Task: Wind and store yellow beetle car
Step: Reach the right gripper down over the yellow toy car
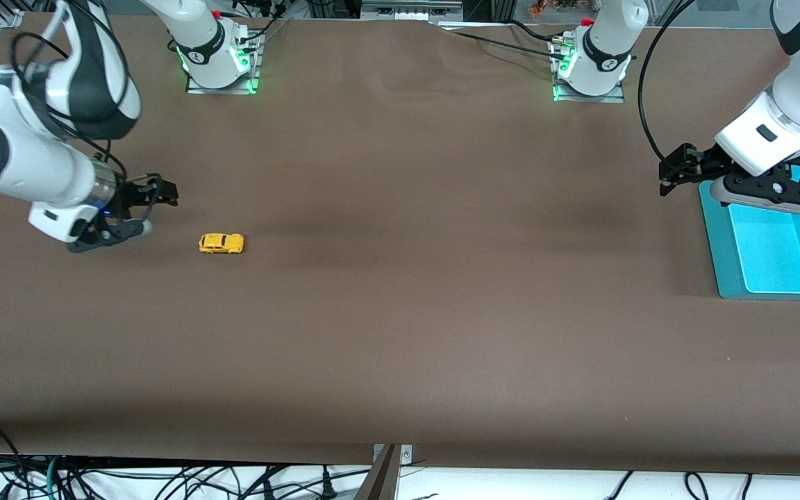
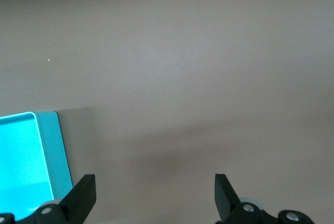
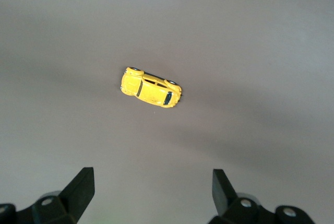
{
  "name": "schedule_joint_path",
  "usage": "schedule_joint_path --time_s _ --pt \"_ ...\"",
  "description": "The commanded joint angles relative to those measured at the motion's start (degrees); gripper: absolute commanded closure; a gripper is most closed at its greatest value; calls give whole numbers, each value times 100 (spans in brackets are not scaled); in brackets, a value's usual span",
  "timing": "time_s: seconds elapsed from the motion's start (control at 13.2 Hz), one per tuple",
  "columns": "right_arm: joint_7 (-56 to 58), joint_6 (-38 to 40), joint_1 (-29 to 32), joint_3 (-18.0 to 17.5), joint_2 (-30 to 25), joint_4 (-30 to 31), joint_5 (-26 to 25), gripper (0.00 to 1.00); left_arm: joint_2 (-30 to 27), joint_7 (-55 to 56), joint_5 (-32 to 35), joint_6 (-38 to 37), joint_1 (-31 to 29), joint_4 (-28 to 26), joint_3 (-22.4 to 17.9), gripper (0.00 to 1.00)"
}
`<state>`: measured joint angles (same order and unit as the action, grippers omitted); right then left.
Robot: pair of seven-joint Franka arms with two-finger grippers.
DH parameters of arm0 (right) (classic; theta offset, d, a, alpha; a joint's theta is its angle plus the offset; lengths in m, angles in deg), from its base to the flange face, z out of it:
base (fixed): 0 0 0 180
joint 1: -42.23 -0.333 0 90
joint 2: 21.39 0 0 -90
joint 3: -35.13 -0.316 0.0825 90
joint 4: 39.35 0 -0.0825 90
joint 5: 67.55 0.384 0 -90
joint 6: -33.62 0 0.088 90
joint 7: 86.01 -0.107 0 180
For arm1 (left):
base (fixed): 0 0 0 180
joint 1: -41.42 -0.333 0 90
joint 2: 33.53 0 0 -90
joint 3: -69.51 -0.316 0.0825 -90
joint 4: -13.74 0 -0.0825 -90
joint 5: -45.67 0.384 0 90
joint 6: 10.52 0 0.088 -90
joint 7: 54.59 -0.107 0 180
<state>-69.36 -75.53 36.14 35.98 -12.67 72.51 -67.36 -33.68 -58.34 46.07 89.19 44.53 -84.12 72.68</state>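
The yellow beetle car point(image 1: 221, 244) sits on its wheels on the brown table point(image 1: 400, 292), toward the right arm's end of it, touched by nothing. In the right wrist view the car point(image 3: 151, 87) lies ahead of the right gripper point(image 3: 151, 195), apart from both fingertips and roughly in line with the gap between them. The right gripper point(image 1: 137, 208) hangs over the table just beside the car, on the side toward the right arm's end, with its jaws spread wide and nothing between them. The left gripper point(image 1: 678, 169) hangs over the table at the left arm's end, well apart from the car, its jaws also wide and empty. A turquoise tray point(image 1: 775, 257) lies just beside that gripper; in the left wrist view the tray's corner point(image 2: 49, 151) shows next to one fingertip point(image 2: 83, 195) of the left gripper point(image 2: 155, 195)
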Motion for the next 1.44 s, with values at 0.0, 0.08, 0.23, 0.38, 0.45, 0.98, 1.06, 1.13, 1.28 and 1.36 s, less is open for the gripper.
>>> schedule_joint_path --time_s 0.0,0.08,0.23,0.38,0.45,0.98,1.06,1.13,1.28,1.36 --pt "1090 -675 2 -50 24 510 -62 0 -81 32 12 5 5 -49 -1 0" --pt "1808 -1034 2 -59 15 773 -62 0 -81 32 12 5 14 -49 -1 0" --pt "3093 -1720 11 -59 15 1274 -54 0 -81 32 12 5 14 -49 -1 0" --pt "4262 -2450 20 -68 189 1592 -54 0 -81 32 12 5 5 -49 -1 0" --pt "4781 -2671 20 -68 348 1593 -36 0 -81 32 12 5 5 -49 -1 0" --pt "6113 -3929 20 -516 1087 1602 -1 0 -81 32 12 5 14 -49 -1 0" --pt "6113 -3956 20 -525 1096 1602 -1 0 -81 32 12 5 5 -49 -1 0" --pt "6122 -3956 20 -525 1105 1620 8 0 -81 32 12 5 14 -49 -1 0" --pt "6174 -3974 55 -525 1096 1733 17 0 -81 32 12 5 14 -49 -1 0" --pt "6288 -4052 72 -516 1079 1812 34 0 -81 32 12 5 5 -49 -1 0"
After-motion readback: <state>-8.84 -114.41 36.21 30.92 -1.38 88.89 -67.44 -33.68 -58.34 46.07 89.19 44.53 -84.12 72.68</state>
